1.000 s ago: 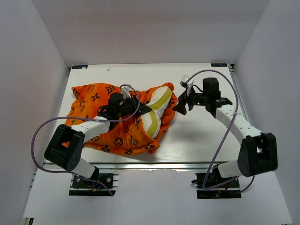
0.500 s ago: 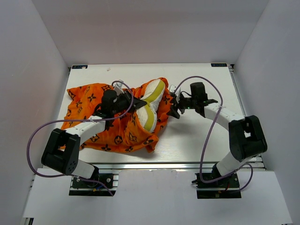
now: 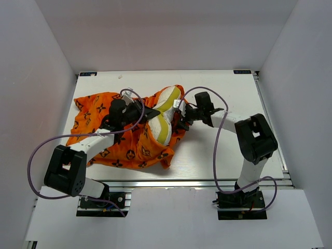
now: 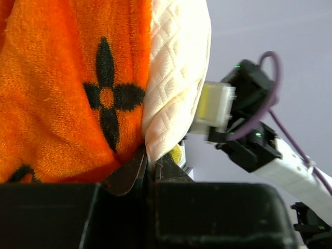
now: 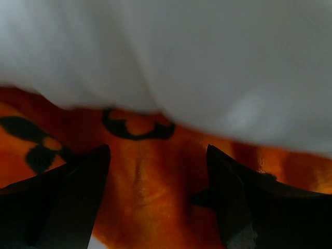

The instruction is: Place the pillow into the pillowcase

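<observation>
A: Which step of the task is in hand here?

B: The stuffing itself, I think. The pillow (image 3: 168, 101) lies on the worktop (image 3: 223, 150), a little left of the middle. One end is inside the pillowcase (image 3: 96, 104). The other end, with the yellow band, sticks out toward the right arm.

A: And what are the fingers doing?

B: The left fingers (image 4: 127, 174) are pressed almost together and pinch the quilted white pillow itself, at the middle of the end with the yellow band. The right fingers (image 5: 78, 197) are spread wide. Orange cloth lies between them and the white pillow is just above, but as far as I can see they grip nothing.

A: How far along is the work, in your opinion?

B: Around the half, I would say. A large part of the pillowcase lies flat and crumpled to the left, so I judge that the pillow does not reach deep inside.

A: What does the next move call for?

B: Probably the right fingers must close on the rim at their side, or push against the free end of the pillow. The left fingers must then hold firmly and push the foam into the mouth. The pillow is thick and the cloth is soft, so a thin pinch may slip. I cannot tell how wide the mouth is open.
</observation>
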Robot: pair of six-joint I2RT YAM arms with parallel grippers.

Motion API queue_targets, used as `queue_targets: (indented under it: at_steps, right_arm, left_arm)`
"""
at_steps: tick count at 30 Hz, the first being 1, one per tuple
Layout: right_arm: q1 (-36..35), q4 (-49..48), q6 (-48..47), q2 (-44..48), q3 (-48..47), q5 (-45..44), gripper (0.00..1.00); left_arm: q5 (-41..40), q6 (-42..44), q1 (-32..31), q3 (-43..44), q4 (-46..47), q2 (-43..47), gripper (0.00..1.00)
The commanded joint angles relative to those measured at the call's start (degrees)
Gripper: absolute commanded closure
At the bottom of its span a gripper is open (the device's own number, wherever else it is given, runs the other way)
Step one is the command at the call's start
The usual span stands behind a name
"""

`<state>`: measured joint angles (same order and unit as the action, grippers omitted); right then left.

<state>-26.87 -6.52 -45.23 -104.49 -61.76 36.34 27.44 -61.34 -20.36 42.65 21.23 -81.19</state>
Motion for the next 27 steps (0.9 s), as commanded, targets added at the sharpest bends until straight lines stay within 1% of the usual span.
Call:
queue_targets:
  at_steps: [1,3,4,6,7,9,10,12,13,15,17,20,23,24,26,27]
  right_arm:
    - [-0.2,-1.9,-4.8,-1.9,-2.3,-1.4,0.21]
    - [-0.5,-2.0,-6.2,-2.9,-2.0,-1.5,0.24]
    - [-1.0,-0.9,-8.0,-3.4,-2.5,-2.2,0.27]
    - [-1.6,-0.3,-8.6,-3.9,-3.1,-2.2,0.31]
    - [-1.7,0.1,-8.6,-4.2,-4.7,-1.8,0.37]
    - [-1.9,5.4,-8.7,-6.3,-7.8,-1.6,0.47]
    - [-2.0,9.8,-8.6,-7.8,-11.0,-1.0,0.57]
    - [-1.9,12.8,-7.9,-9.1,-13.6,-0.8,0.73]
    - [-1.9,14.2,-7.6,-9.6,-14.7,-0.4,1.00]
    - [-1.6,14.9,-6.9,-8.2,-14.3,0.6,1.00]
    - [-0.8,13.8,-7.1,-4.2,-11.3,4.2,1.00]
    - [0.4,14.9,-6.1,1.3,-10.1,9.1,1.00]
    - [3.0,13.7,-0.4,7.4,-8.6,15.6,1.00]
    - [3.7,11.6,3.4,10.6,-7.4,18.4,1.00]
    - [5.9,8.7,7.6,13.5,-5.9,21.0,1.00]
    - [6.5,5.5,9.5,16.3,-4.4,23.1,1.00]
  left_arm:
    - [-0.8,-1.8,2.4,-0.6,1.8,4.5,1.00]
    - [-0.2,-2.3,3.2,-0.8,2.1,5.0,1.00]
    - [-0.1,-2.4,3.4,-0.8,2.0,5.2,1.00]
    - [0.0,-2.5,3.7,-0.7,1.8,5.3,1.00]
    - [0.1,-2.5,3.8,-0.7,1.8,5.3,1.00]
    - [0.2,-2.6,4.1,-0.6,1.8,5.5,1.00]
    - [0.2,-2.5,4.2,-0.6,1.7,5.5,1.00]
    - [0.2,-2.4,4.5,-0.8,1.5,5.9,1.00]
    - [0.2,-2.3,4.5,-0.9,1.2,5.9,1.00]
    - [0.2,-1.8,4.6,-1.3,0.4,6.0,1.00]
    - [-0.1,-1.4,4.7,-1.9,-0.3,6.0,1.00]
    - [-0.7,-0.8,4.9,-3.1,-1.2,5.7,1.00]
    - [-1.9,0.3,4.9,-3.1,-4.0,4.6,1.00]
    - [-2.3,1.2,4.9,-2.9,-4.7,4.3,1.00]
    - [-3.7,2.4,5.0,-2.3,-6.7,3.2,1.00]
    - [-4.1,2.6,5.1,-2.2,-7.0,2.9,1.00]
